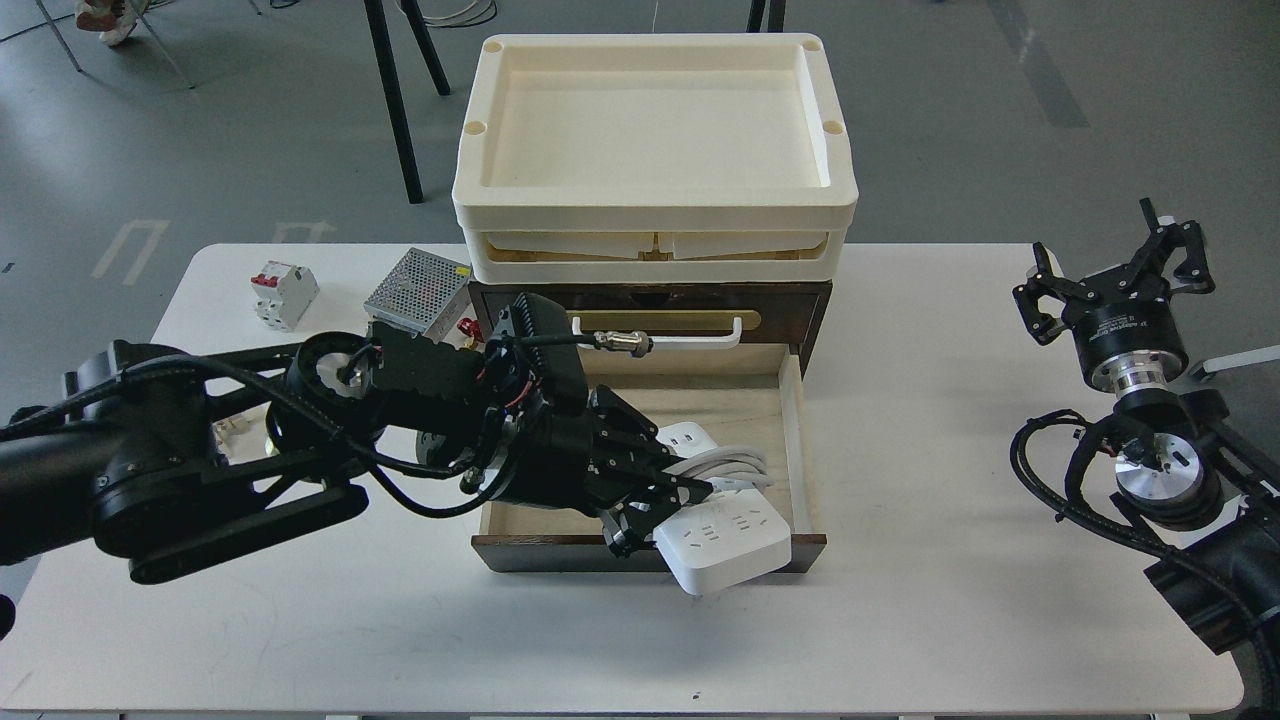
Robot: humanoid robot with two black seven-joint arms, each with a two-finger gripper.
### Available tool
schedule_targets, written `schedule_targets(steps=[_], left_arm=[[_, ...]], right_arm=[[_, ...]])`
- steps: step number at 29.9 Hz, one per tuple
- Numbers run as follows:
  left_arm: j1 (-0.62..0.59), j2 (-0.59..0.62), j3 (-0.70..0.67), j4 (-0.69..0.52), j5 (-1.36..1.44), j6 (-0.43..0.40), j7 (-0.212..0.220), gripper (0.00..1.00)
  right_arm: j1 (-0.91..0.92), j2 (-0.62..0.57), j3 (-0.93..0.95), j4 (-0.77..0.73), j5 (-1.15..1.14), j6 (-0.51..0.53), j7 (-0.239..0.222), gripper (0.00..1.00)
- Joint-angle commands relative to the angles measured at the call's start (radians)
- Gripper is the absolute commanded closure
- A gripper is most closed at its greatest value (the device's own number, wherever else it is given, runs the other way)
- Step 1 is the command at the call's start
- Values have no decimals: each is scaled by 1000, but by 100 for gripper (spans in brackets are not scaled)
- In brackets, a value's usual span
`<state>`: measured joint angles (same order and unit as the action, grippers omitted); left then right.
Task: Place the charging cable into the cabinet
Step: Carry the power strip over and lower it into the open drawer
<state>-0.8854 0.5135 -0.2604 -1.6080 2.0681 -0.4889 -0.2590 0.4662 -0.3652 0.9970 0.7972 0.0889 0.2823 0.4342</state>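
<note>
The charging cable (722,538) is a white power strip with its cord wound round the middle. It is held tilted above the open drawer (800,440) of the dark brown cabinet (815,310), its near end hanging over the drawer's front edge. My left gripper (665,495) is shut on the strip's wound middle, above the drawer. The white bar handle (690,345) on its tan plate sits on the cabinet front behind the drawer. My right gripper (1115,265) is open and empty, raised at the far right of the table.
Cream plastic trays (650,215) are stacked on top of the cabinet. A perforated metal power-supply box (415,290) and a white-and-red circuit breaker (283,292) lie at the back left of the white table (900,620). My left arm covers the drawer's left part.
</note>
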Motion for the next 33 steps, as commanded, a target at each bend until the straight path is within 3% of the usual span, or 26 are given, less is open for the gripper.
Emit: schedule_targets(steps=[1, 12, 17, 21, 25, 29, 33], left_arm=[[28, -29, -25, 66, 52, 0, 9, 96], [40, -64, -73, 192, 64, 0, 73, 94], [75, -98, -79, 252, 98, 0, 153, 92], [77, -122, -79, 270, 98, 0, 167, 89], [79, -124, -79, 270, 93, 0, 169, 76], [80, -127, -80, 264, 89, 0, 166, 43], [80, -119, -83, 212, 84, 0, 155, 32]], right_arm=[[0, -1, 0, -1, 0, 0, 0, 0], [0, 0, -1, 1, 0, 0, 0, 0], [0, 0, -1, 1, 0, 0, 0, 0], [0, 0, -1, 1, 0, 0, 0, 0], [0, -1, -1, 1, 0, 0, 0, 0], [-1, -1, -1, 1, 0, 0, 0, 0], [0, -1, -1, 1, 0, 0, 0, 0]])
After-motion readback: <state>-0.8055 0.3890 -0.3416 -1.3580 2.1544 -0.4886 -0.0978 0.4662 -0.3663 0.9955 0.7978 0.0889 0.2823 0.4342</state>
